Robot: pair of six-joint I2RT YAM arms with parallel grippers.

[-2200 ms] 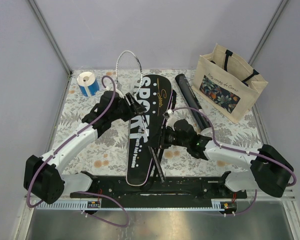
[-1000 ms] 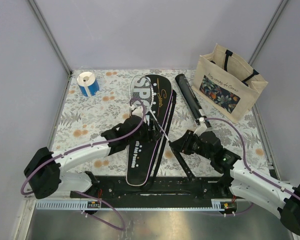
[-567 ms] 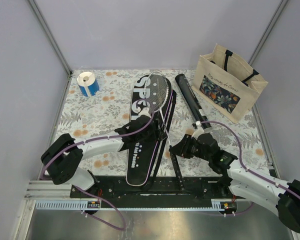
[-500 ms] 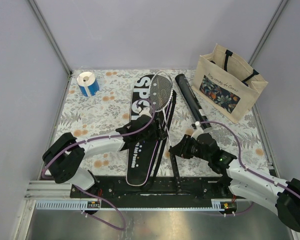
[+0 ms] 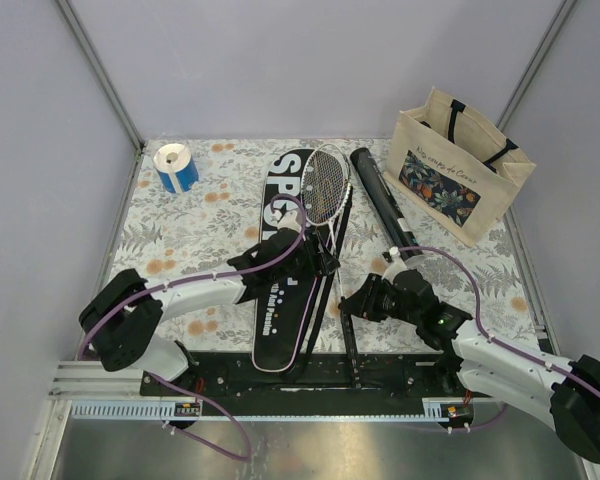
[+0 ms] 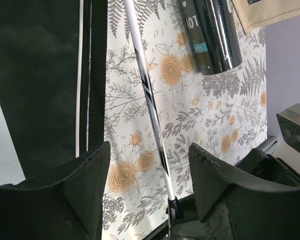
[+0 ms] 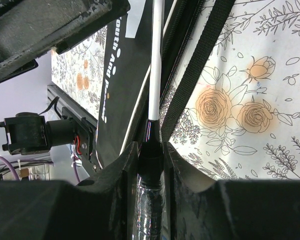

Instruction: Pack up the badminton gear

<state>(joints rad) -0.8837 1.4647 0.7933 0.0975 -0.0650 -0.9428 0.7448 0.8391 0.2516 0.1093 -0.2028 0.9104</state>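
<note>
Floral-cloth table (image 5: 180,240) — racket (image 5: 325,185) head lies over the SPORT case's (image 5: 275,320) far end, handle clamped in the right gripper (image 7: 151,150). The left gripper (image 6: 149,155) hangs open above the shaft, holding nothing. Advice: align shaft with case before sliding in — no twisting.

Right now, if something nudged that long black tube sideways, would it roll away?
Probably: the black tube is a round cylinder lying flat on the table, so a sideways push would likely roll it. Its glossy wall looks slippery to grip. The tote bag beside it might stop it.
</note>
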